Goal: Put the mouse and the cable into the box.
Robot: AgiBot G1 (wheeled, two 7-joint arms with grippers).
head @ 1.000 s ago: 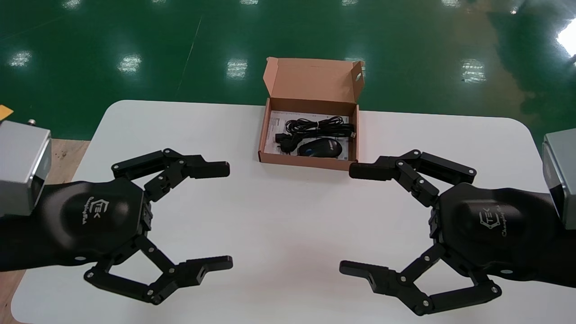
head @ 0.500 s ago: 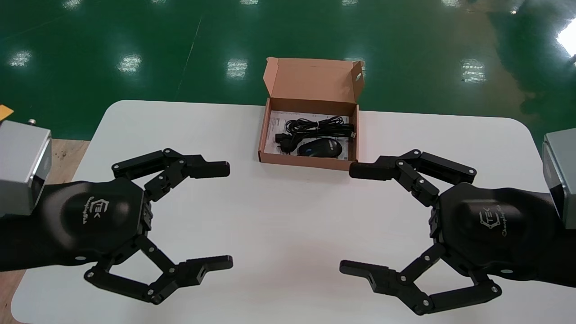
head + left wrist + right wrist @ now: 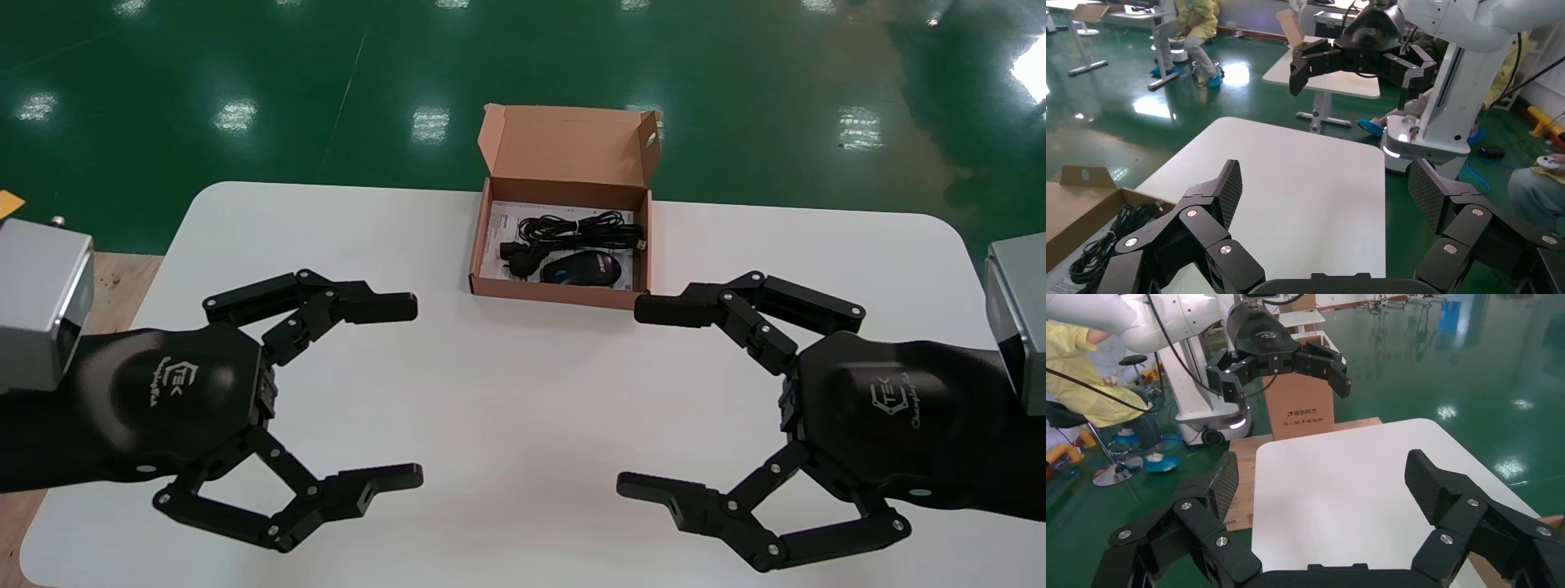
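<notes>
At the white table's (image 3: 507,384) far edge, an open cardboard box (image 3: 564,296) holds the black mouse (image 3: 582,268) and coiled cable (image 3: 580,230) — the left gripper (image 3: 415,390) and right gripper (image 3: 629,398) hang released, empty, above the near edge.

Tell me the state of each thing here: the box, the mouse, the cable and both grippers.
box: lid open, standing up at the back.
mouse: lying inside the box.
cable: bundled, inside the box.
left gripper: open, empty.
right gripper: open, empty.
</notes>
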